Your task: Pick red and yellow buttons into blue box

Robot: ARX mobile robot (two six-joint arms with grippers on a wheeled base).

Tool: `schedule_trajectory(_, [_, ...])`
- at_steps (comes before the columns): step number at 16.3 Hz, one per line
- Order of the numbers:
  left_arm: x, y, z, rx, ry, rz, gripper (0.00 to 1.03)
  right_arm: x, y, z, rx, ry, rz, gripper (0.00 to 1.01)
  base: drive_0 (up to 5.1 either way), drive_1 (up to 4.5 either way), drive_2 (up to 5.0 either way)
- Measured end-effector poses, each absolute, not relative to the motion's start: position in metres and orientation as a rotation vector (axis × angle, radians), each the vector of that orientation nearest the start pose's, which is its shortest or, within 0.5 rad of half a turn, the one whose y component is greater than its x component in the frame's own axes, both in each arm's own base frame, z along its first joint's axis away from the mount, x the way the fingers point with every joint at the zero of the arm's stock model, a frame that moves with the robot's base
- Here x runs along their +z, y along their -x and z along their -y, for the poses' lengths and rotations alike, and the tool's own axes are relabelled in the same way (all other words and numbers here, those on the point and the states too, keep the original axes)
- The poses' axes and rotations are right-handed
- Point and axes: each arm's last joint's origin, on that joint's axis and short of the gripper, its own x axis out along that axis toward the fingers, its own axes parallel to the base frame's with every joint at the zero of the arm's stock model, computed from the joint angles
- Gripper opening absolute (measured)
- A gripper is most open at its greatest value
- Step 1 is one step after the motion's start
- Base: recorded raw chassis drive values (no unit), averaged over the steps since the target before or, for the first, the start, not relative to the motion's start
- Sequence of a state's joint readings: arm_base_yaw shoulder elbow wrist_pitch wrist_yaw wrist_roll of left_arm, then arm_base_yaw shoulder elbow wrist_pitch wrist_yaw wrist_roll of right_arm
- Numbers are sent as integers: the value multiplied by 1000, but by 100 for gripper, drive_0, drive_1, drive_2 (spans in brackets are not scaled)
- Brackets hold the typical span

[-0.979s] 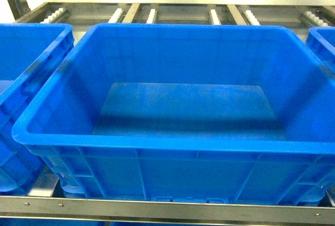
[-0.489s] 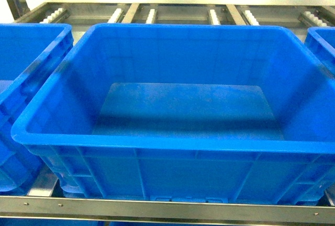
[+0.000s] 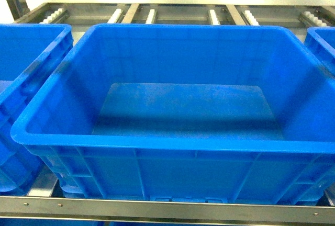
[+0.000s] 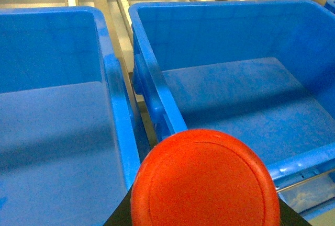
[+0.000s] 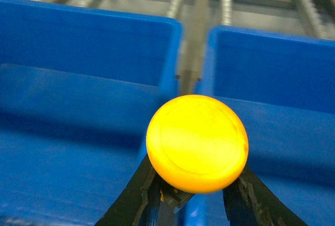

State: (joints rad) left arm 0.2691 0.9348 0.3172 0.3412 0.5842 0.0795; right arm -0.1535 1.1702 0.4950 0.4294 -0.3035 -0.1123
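1. Head view: the blue box fills the middle of the frame on a metal roller rack, with another blue crate to its left and the edge of a third at the right. Its floor is bare; no button lies in it. Neither arm nor claw is in sight here.

2. Left wrist view: the red button fills the bottom of the frame, cap facing the lens, so its stem runs along the left claw's line of reach. Dark tips show at its lower edges; the left claw appears clamped on it. It hangs above the box's near left corner, over the wall beside the neighbouring crate; the open floor lies forward and to the right.

3. Right wrist view: the yellow button sits cap-on between two black fingers, the right claw clamped on its base. It hangs over the gap between two crates; the box floor lies to the left. Judged, each arm must move inward before release.

4. Against the earlier head frames: nothing differs; the box remains bare and no arm has entered.
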Motion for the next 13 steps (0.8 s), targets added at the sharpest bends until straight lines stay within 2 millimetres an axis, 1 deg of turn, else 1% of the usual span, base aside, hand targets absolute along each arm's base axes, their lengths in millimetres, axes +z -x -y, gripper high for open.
schedule_trajectory(1, [198, -184, -34, -323, 36, -240, 23, 216, -237, 36, 48, 62, -217, 25, 0, 0, 0])
schedule_trajectory(2, [198, -184, -34, -322, 37, -241, 23, 217, -238, 41, -21, 67, -211, 25, 0, 0, 0])
schedule_trajectory(4, [198, -184, -34, -323, 36, -240, 23, 216, -237, 44, -91, 70, -201, 25, 0, 0, 0])
schedule_trajectory(5, [198, -184, -34, -323, 36, -240, 23, 215, -238, 43, -101, 79, -205, 25, 0, 0, 0])
schedule_trajectory(6, [198, -184, -34, -323, 36, -240, 23, 212, -237, 39, -69, 72, -229, 25, 0, 0, 0])
schedule_trajectory(8, [198, -184, -34, -323, 36, -240, 23, 213, -237, 32, 23, 50, -221, 25, 0, 0, 0])
schedule_trajectory(13, [198, -184, -34, -323, 36, -240, 23, 214, -237, 32, 27, 43, -212, 25, 0, 0, 0])
